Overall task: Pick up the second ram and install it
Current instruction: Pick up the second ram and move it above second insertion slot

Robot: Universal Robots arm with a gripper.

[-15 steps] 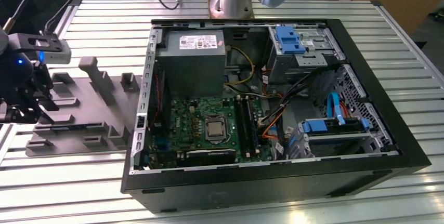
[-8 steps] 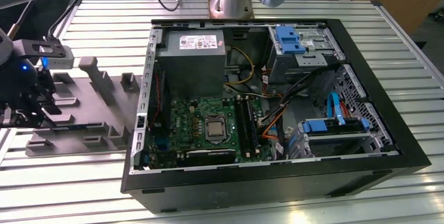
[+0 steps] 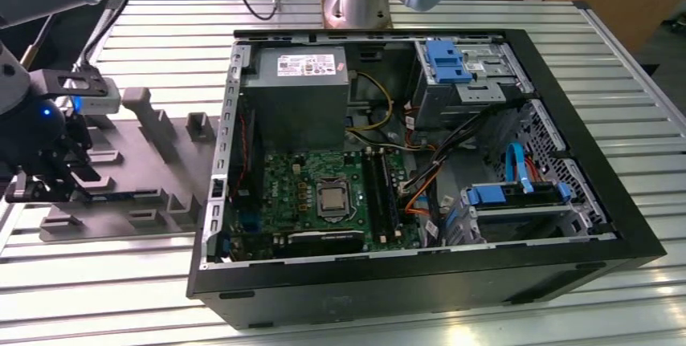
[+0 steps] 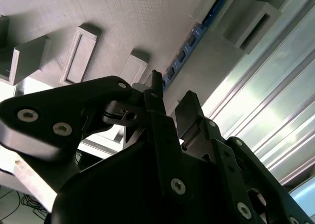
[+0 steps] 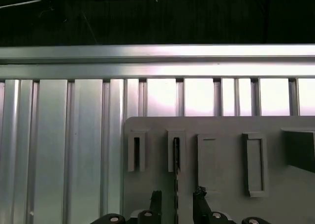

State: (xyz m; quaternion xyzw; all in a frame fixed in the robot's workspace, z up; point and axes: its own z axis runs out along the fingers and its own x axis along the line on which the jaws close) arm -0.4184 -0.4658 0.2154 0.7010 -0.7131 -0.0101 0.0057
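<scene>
The second ram (image 5: 175, 157) stands on edge in a slot of the grey holder plate (image 5: 221, 130), seen edge-on as a thin dark strip. In the second wrist view the second ram (image 4: 189, 42) shows its blue board and black chips. My gripper (image 5: 177, 198) is open, low over the holder, with one finger on each side of the stick and a gap to both. In the exterior view my gripper (image 3: 48, 185) hangs over the holder's near end at the exterior view's left, where a short blue strip of the second ram (image 3: 120, 196) shows.
An open black computer case (image 3: 600, 225) lies to the exterior view's right of the holder (image 3: 140, 161), with the green motherboard (image 3: 295, 177), the black memory slots (image 3: 377, 193), a grey power supply (image 3: 295, 89) and loose cables inside. All rest on a ribbed metal table (image 3: 96, 282).
</scene>
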